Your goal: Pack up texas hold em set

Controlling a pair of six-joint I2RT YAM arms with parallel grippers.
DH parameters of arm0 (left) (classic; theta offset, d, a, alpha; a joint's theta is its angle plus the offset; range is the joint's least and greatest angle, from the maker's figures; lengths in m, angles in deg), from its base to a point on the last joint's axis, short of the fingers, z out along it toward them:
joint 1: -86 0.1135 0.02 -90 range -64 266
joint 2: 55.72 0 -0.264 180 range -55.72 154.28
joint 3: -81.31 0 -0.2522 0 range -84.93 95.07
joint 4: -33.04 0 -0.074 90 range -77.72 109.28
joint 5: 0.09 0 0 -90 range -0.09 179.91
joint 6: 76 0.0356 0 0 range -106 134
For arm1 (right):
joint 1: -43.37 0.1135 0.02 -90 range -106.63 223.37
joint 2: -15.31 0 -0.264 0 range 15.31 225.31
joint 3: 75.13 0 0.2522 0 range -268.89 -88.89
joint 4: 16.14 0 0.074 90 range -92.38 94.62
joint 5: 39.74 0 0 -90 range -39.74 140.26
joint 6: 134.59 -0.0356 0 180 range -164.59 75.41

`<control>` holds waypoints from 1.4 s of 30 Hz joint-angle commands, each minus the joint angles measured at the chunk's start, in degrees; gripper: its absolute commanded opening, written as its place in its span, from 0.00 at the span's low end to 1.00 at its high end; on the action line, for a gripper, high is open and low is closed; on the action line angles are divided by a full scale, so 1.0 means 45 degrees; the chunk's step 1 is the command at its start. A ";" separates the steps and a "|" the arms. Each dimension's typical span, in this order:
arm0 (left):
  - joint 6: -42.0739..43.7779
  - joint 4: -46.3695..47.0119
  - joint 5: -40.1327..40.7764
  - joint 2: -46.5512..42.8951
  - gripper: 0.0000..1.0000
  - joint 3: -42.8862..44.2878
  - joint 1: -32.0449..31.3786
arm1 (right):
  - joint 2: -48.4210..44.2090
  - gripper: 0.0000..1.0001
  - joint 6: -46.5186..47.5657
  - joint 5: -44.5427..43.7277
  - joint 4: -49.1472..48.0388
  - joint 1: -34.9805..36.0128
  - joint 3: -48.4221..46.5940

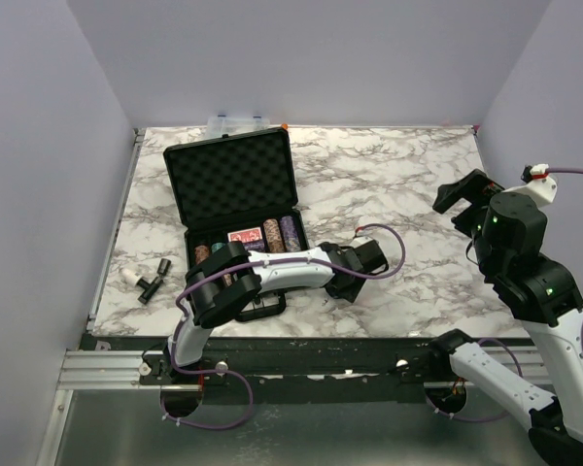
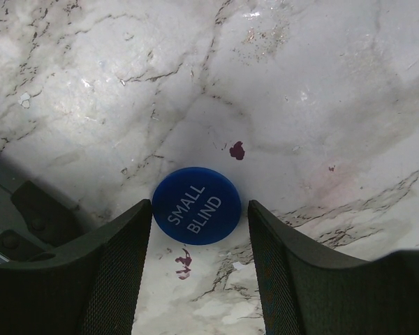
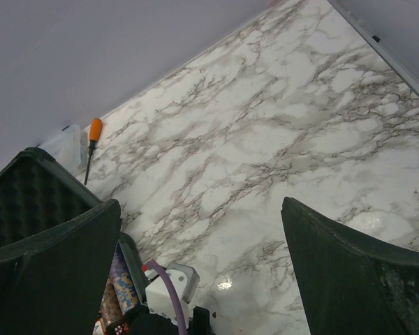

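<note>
**Top view:** briefcase (image 1: pixel 235 184) lies open on the bench (image 1: pixel 398 175), w/ chip stacks (image 1: pixel 277 233) and a red-backed deck (image 1: pixel 244 236) in its tray. L arm (image 1: pixel 291 267) reaches across the case front. The left claw (image 1: pixel 348 283) is low on the bench just right of the case, tips hidden under its own wrist, so the blue button (image 2: pixel 195 204) can't be seen here. The right claw (image 1: pixel 463 194) is held up, well apart to the right. Black cylinders (image 1: pixel 155 277) left of the case: can't tell what they are.

**Left wrist:** the button lies flat on the bench btwn the two fingers (image 2: pixel 119 265). Claw roughly half open, straddling it, slim gap either side, nothing gripped as far as I can tell.
- Risk: button is thin & flat, so the tips may ride over it, or pinch off-centre and squirt it out.
- Tips pressed too low could scrape the bench.
- Two small red spots (image 2: pixel 237 149) nearby: dice or stains, too small to tell. If dice, a slide could knock them.

**Right wrist:** right claw wide open, empty. Foam lid and chips are cut off at lower left by its finger. An orange-handled screwdriver (image 3: pixel 94 132) and a clear box (image 3: pixel 66 145) sit at the far edge, partly hidden behind the case lid.
- Risk: on the carry back, the L arm could bump the case front.
</note>
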 commanded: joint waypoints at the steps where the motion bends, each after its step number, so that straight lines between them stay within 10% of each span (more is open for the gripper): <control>1: -0.0265 -0.0175 -0.0419 0.0276 0.59 -0.0502 0.0035 | -0.0004 1.00 0.0139 0.0171 -0.0137 -0.0033 0.0150; 10: -0.0210 -0.0156 -0.0966 0.0406 0.64 -0.0863 0.0305 | 0.0023 1.00 0.0053 0.0294 -0.0197 -0.0035 0.0291; 42: -0.0561 0.0040 -0.0601 -0.0497 0.29 -0.1141 -0.0098 | 0.0056 1.00 0.0007 0.0125 -0.0179 -0.0023 0.0530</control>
